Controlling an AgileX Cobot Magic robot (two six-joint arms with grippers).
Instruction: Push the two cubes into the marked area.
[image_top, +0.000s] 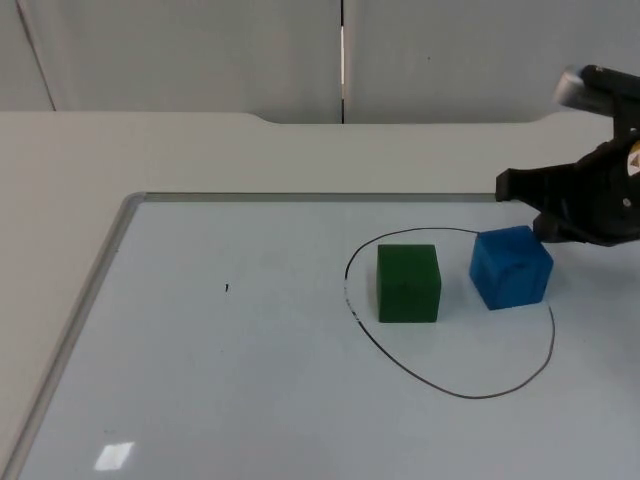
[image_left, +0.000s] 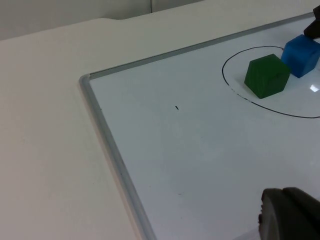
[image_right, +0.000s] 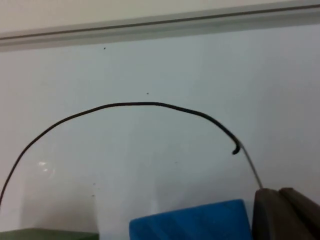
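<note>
Whiteboard (image_top: 250, 400) lying on the table (image_top: 60, 160), bearing a hand-drawn black outline (image_top: 455, 392). Green cube (image_top: 408, 283) stands inside the outline near its left edge; blue cube (image_top: 511, 266) sits to its right, also inside, apart from it. Right hand (image_top: 545, 225) rests just behind the blue cube; its gripper is shut. Left hand (image_left: 290, 215) waits over the whiteboard, likewise shut.

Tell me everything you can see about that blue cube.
The blue cube is a plain, matte block, perhaps foam or painted wood, standing flat on the whiteboard, turned slightly askew. It sits inside the hand-drawn black outline, near its right edge, apart from the green cube. The right pincer is right behind it, seemingly touching.
</note>
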